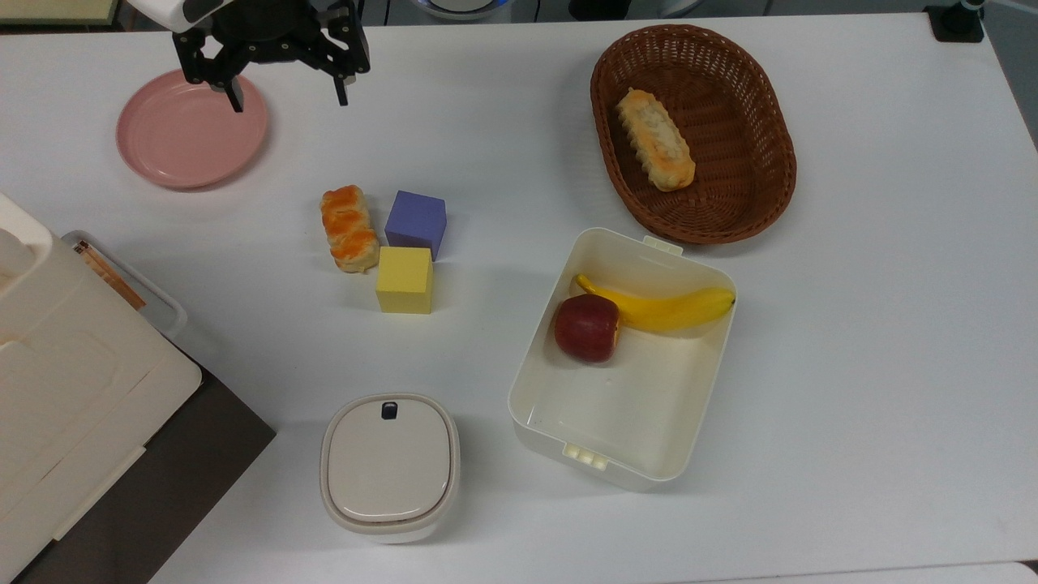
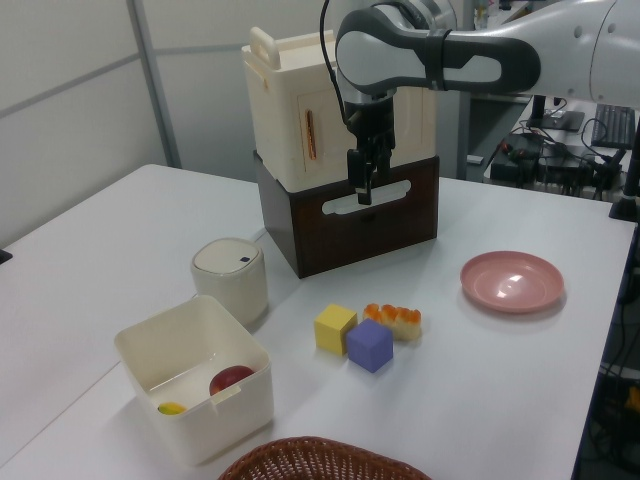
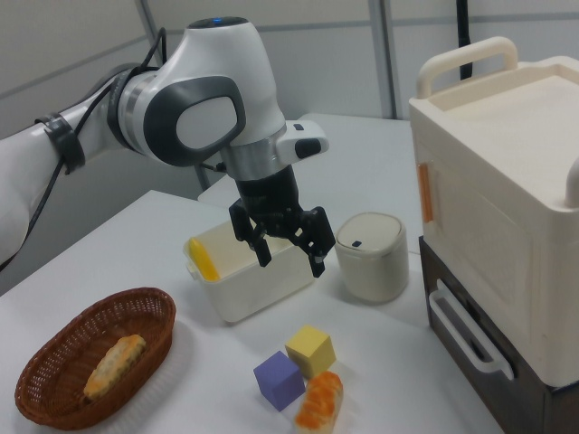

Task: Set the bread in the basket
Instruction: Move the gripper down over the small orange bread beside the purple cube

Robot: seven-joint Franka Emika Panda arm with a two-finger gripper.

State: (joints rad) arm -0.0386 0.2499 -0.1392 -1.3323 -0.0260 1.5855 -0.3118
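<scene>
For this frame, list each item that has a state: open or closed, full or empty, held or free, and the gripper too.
gripper: open, holding nothing, raised above the table
bread: free on the table, beside the purple cube
basket: holds one longer loaf
white box: open, holds an apple and a banana
pink plate: empty
round container: lid on

The left view's bottom edge cuts off the basket (image 2: 318, 458); the box wall hides most of the banana (image 2: 172, 408).
</scene>
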